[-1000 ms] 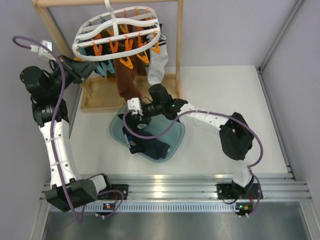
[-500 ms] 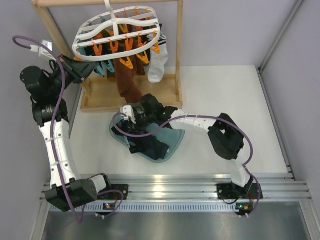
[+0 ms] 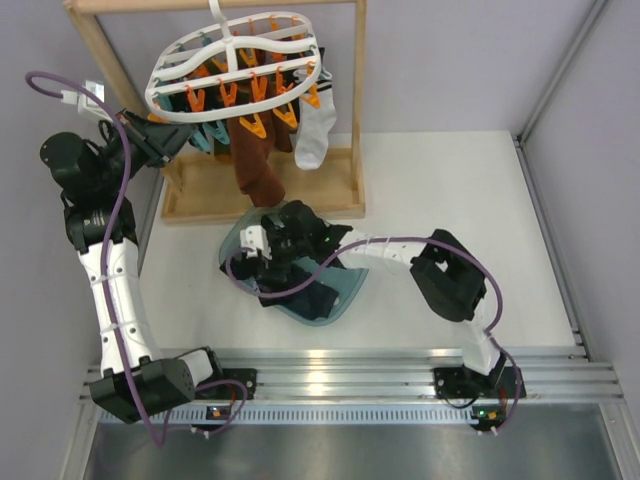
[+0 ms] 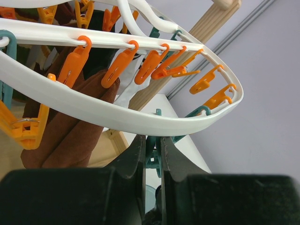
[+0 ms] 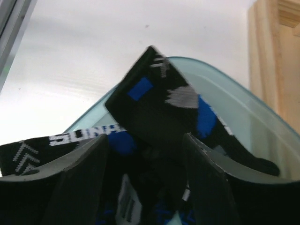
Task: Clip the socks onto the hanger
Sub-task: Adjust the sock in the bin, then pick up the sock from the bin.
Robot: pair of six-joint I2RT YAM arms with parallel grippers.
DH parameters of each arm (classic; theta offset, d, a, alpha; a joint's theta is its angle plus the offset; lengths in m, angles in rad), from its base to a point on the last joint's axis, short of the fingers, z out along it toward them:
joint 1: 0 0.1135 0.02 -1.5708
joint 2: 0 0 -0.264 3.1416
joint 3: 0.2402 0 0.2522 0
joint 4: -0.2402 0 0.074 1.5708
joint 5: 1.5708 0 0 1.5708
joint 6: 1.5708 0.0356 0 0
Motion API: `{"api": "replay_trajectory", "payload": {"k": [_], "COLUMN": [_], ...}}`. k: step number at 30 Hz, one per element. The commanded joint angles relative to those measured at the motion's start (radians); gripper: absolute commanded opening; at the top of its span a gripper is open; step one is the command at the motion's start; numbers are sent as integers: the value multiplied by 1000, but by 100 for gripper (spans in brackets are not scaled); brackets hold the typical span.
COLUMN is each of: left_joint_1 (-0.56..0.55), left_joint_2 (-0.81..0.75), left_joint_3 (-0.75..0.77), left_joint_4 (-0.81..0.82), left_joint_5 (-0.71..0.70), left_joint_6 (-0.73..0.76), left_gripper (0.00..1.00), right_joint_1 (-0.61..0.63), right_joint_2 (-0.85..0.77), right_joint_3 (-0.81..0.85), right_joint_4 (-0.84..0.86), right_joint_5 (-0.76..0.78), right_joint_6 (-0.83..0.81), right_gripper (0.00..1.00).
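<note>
The white lattice hanger (image 3: 235, 65) hangs from the wooden rack with orange and teal clips under it. My left gripper (image 3: 178, 140) is at the hanger's left end. In the left wrist view it (image 4: 152, 146) is shut on a teal clip (image 4: 153, 157) just below the white rim (image 4: 117, 117). The dark socks (image 3: 305, 295) lie piled in a translucent teal basin (image 3: 352, 285). My right gripper (image 3: 265, 275) is down in that basin and open. Its fingers straddle the black socks with blue and white patterns (image 5: 154, 103), gripping nothing.
The wooden rack frame (image 3: 100, 50) and its base tray (image 3: 205, 195) stand at the back left. Brown socks (image 3: 255, 165) and a white sock (image 3: 318, 130) hang from the hanger. The basin's rim (image 5: 243, 110) lies close to the rack base (image 5: 274, 56).
My right gripper has moved left and down from the hanging socks into the basin, and its jaws have opened. The left arm has not moved.
</note>
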Motion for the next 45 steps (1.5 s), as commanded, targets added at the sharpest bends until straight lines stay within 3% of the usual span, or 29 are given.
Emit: {"api": "replay_trajectory", "payload": {"k": [1, 6, 15, 21, 29, 38, 40, 45], "left_joint_1": [-3, -3, -3, -3, -4, -3, -3, -3], "left_joint_2": [4, 7, 6, 16, 16, 15, 15, 19], "left_joint_3": [17, 24, 19, 27, 28, 31, 36, 43], "left_joint_4": [-19, -22, -26, -22, -23, -36, -42, -46], "left_joint_5": [-6, -7, -7, -9, -9, -13, -13, -10], "left_joint_6": [6, 0, 7, 3, 3, 10, 13, 18], "left_gripper": [0, 0, 0, 0, 0, 0, 0, 0], "right_joint_1": [62, 90, 104, 102, 110, 116, 115, 110], "right_joint_2": [-53, -32, 11, 44, 53, 154, 163, 117], "right_joint_3": [-65, -101, -90, -67, -82, 19, 22, 8], "right_joint_4": [62, 158, 318, 303, 248, 333, 372, 407], "right_joint_5": [-20, 19, 75, 49, -8, 68, 87, 133], "right_joint_6": [-209, -301, -237, -275, -386, -335, -315, -208], "right_gripper": [68, 72, 68, 68, 79, 75, 70, 32]}}
